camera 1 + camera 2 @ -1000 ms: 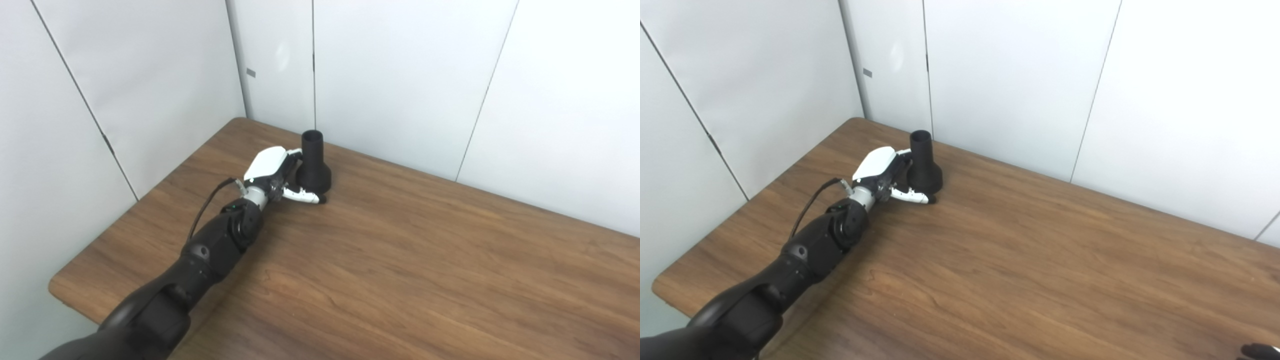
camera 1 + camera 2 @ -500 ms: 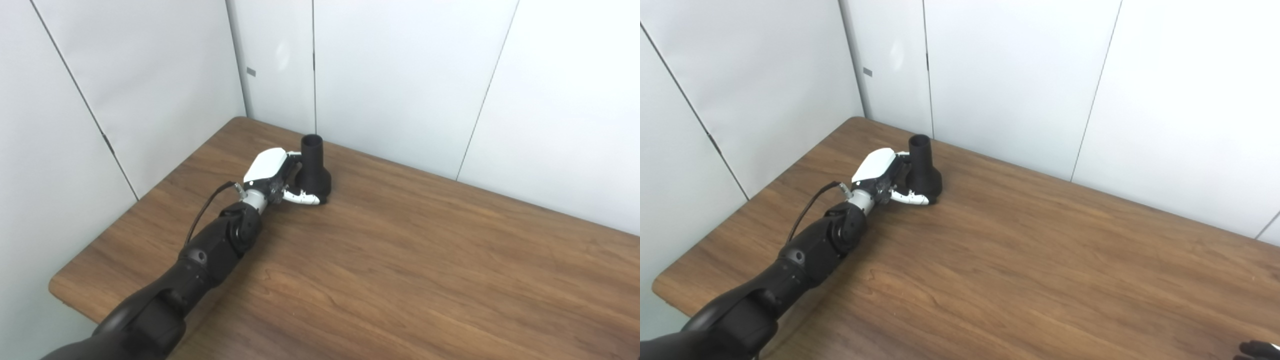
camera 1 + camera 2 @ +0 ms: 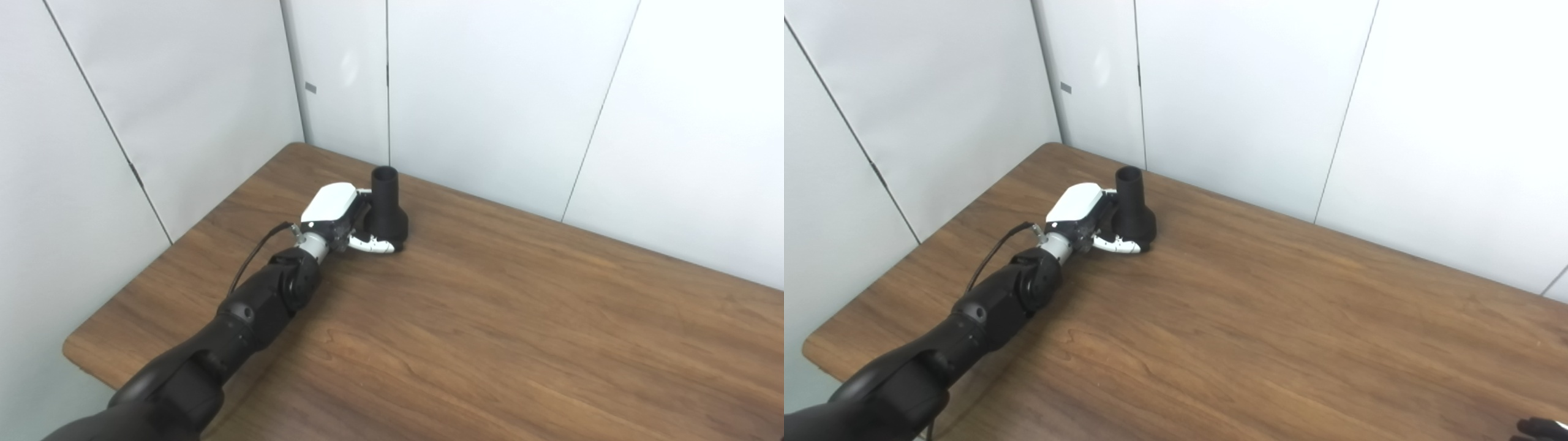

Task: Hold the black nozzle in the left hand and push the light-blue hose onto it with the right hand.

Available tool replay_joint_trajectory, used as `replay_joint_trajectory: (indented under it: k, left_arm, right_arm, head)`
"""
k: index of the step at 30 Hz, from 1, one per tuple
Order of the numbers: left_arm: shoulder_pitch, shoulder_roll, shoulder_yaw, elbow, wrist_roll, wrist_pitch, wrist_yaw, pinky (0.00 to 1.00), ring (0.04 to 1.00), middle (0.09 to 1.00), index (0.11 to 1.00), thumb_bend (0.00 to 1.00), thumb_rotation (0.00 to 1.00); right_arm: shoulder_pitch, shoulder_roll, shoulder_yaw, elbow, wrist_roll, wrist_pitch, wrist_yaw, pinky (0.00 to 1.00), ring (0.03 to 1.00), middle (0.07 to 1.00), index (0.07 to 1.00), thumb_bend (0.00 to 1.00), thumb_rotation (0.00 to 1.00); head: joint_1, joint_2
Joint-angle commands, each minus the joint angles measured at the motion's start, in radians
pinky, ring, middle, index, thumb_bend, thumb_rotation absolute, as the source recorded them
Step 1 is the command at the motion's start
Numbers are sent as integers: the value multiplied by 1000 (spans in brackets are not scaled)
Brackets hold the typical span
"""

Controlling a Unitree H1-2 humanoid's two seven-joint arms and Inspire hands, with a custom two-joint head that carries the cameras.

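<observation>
The black nozzle (image 3: 386, 208) stands upright on its wide base near the table's far left corner, narrow open end up. My left hand (image 3: 343, 215) is wrapped around that base from the left: the white thumb (image 3: 373, 246) curls across the front of the base, and the fingers are hidden behind it. Only a dark tip of my right hand (image 3: 1541, 427) shows, at the bottom right corner of the right eye view, too little to tell its state. No light-blue hose is in view.
The wooden table (image 3: 490, 318) runs from the far left corner to the right and the front. White wall panels (image 3: 490, 92) stand close behind the nozzle and along the left side. The table's left edge lies beside my left forearm (image 3: 269, 294).
The camera has shifted slightly. My left thumb has drawn in closer against the nozzle's base and the forearm has settled a little lower. The nozzle has shifted slightly toward the front.
</observation>
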Motion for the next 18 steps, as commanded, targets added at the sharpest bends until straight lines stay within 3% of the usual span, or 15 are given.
replay_joint_trajectory:
  k: [1,2,3,4,6,7,8,10,18]
  left_arm:
    - [18,0,-41,-25,51,-43,-6,712,659,591,575,931,41]
    - [21,0,-48,-34,61,-55,6,545,537,559,533,732,48]
    - [23,-3,-55,-43,70,-54,10,393,414,492,524,630,24]
    - [24,-7,-63,-49,82,-53,16,229,260,480,502,570,9]
    - [29,-12,-72,-63,95,-50,18,123,153,474,490,539,2]
    - [32,-15,-74,-68,97,-52,18,111,140,472,488,533,1]
    - [35,-17,-74,-70,96,-53,18,108,134,344,487,528,25]
    - [38,-21,-72,-66,87,-66,15,121,142,254,486,525,45]
    - [37,-21,-64,-53,69,-112,1,136,167,262,485,521,46]
  right_arm:
    - [-12,-15,-7,-38,10,-28,2,457,591,621,568,627,526]
    - [-12,-16,-8,-40,10,-25,2,454,588,618,566,628,527]
    - [-12,-16,-8,-42,11,-23,2,452,586,616,565,628,527]
    - [-12,-16,-8,-41,10,-24,2,451,586,616,564,624,524]
    - [-11,-18,-8,-39,10,-29,4,449,584,614,560,635,528]
    - [-11,-19,-9,-35,12,-34,6,449,583,613,559,639,532]
    - [-11,-20,-10,-34,15,-36,8,448,580,612,558,646,536]
    - [-11,-19,-11,-36,17,-31,7,443,573,605,553,664,536]
    - [-16,-19,-13,-29,22,-31,6,446,575,603,551,689,524]
  head:
    - [-2,5]
    - [-2,7]
    - [-2,7]
    - [-4,6]
    - [-4,6]
    - [-3,7]
    - [-3,7]
    - [-2,9]
    - [0,6]
